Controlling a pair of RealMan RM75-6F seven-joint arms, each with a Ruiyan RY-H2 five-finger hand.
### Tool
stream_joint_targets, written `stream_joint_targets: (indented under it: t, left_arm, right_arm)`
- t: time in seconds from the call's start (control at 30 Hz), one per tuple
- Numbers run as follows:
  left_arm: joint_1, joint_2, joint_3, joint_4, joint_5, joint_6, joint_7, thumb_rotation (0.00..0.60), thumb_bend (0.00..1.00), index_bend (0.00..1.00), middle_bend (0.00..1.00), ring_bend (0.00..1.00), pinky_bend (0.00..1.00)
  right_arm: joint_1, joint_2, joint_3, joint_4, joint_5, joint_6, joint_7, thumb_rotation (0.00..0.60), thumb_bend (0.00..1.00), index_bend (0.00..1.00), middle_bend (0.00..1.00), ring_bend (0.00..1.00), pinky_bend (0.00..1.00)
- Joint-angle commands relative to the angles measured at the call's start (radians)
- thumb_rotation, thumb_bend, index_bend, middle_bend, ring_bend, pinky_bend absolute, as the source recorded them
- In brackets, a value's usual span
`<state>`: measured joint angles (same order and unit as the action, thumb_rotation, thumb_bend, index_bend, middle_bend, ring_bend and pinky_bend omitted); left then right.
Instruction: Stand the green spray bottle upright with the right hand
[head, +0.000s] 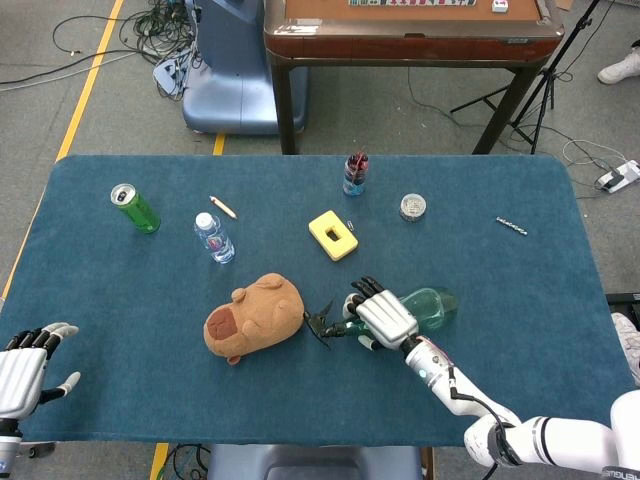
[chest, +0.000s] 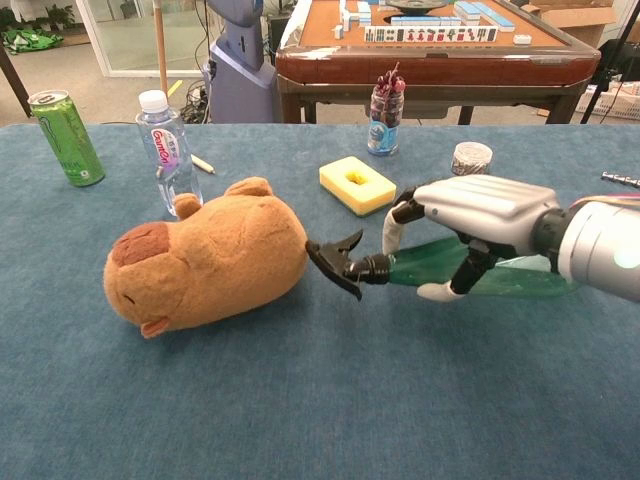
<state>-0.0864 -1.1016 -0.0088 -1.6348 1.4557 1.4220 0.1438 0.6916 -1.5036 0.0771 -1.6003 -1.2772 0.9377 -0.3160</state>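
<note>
The right hand (chest: 478, 222) is wrapped around the green spray bottle (chest: 445, 268). Its fingers (chest: 398, 218) curl over the top of the bottle and the thumb (chest: 442, 290) tucks in under it, so the hand holds the bottle near its neck. The bottle lies on its side, off the blue table (chest: 300, 400) in the chest view. Its black sprayer head (chest: 335, 264) points to the left, toward the brown stuffed animal (chest: 205, 262). The tip of the sprayer is just beside the toy, maybe touching it. The fat end of the bottle points back along the arm. In the head view the right hand (head: 385, 318) covers the middle of the bottle (head: 432, 305), and the sprayer (head: 322, 326) sticks out next to the toy (head: 252, 320).

Behind the hand sits a yellow block (chest: 356, 185) with a hole in it. Farther back stands a small cup of pens (chest: 382, 120), and a small round tin (chest: 471, 157) is off to its right. A water bottle (chest: 166, 152) stands behind the toy, and a green can (chest: 65, 138) stands near the far left corner.

The left hand (head: 22, 368) is well apart from all this, at the near left edge of the table. It holds nothing, and its fingers are spread.
</note>
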Motion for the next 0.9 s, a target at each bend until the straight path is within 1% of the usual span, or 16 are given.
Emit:
stream_joint_targets:
  t: [0.03, 0.13, 0.3, 0.43, 0.63, 0.7, 0.9]
  left_arm:
    - [-0.001, 0.000, -0.001, -0.003, 0.002, 0.000, 0.002, 0.600, 0.24, 0.28, 0.24, 0.24, 0.20]
    - [-0.002, 0.001, -0.001, -0.006, 0.003, 0.001, 0.005, 0.600, 0.24, 0.28, 0.24, 0.24, 0.20]
    - [-0.001, 0.003, 0.000, -0.010, 0.004, 0.003, 0.008, 0.600, 0.24, 0.28, 0.24, 0.24, 0.20]
    - [-0.001, 0.004, 0.000, -0.012, 0.002, 0.002, 0.010, 0.600, 0.24, 0.28, 0.24, 0.24, 0.20]
    - [-0.001, 0.004, 0.000, -0.012, 0.003, 0.003, 0.011, 0.600, 0.24, 0.28, 0.24, 0.24, 0.20]
    - [-0.001, 0.004, 0.000, -0.012, 0.002, 0.002, 0.011, 0.600, 0.24, 0.28, 0.24, 0.24, 0.20]
    - [-0.003, 0.004, 0.001, -0.014, 0.003, -0.002, 0.013, 0.600, 0.24, 0.28, 0.24, 0.24, 0.20]
  right_arm:
    - [-0.052, 0.066, 0.027, -0.041, -0.072, 0.076, 0.193, 0.600, 0.53, 0.61, 0.32, 0.10, 0.11]
    - [-0.079, 0.090, 0.037, -0.043, -0.100, 0.116, 0.321, 0.600, 0.53, 0.61, 0.33, 0.11, 0.12]
    - [-0.118, 0.111, 0.058, -0.027, -0.107, 0.154, 0.539, 0.600, 0.53, 0.62, 0.33, 0.11, 0.12]
    - [-0.156, 0.078, 0.077, 0.024, -0.124, 0.210, 0.763, 0.600, 0.53, 0.62, 0.33, 0.11, 0.12]
    - [-0.182, 0.030, 0.082, 0.106, -0.150, 0.234, 1.047, 0.600, 0.53, 0.62, 0.33, 0.11, 0.12]
    - [-0.184, 0.020, 0.086, 0.131, -0.157, 0.238, 1.108, 0.600, 0.52, 0.62, 0.33, 0.11, 0.12]
    - [-0.186, -0.015, 0.110, 0.189, -0.162, 0.241, 1.347, 0.600, 0.52, 0.62, 0.33, 0.11, 0.12]
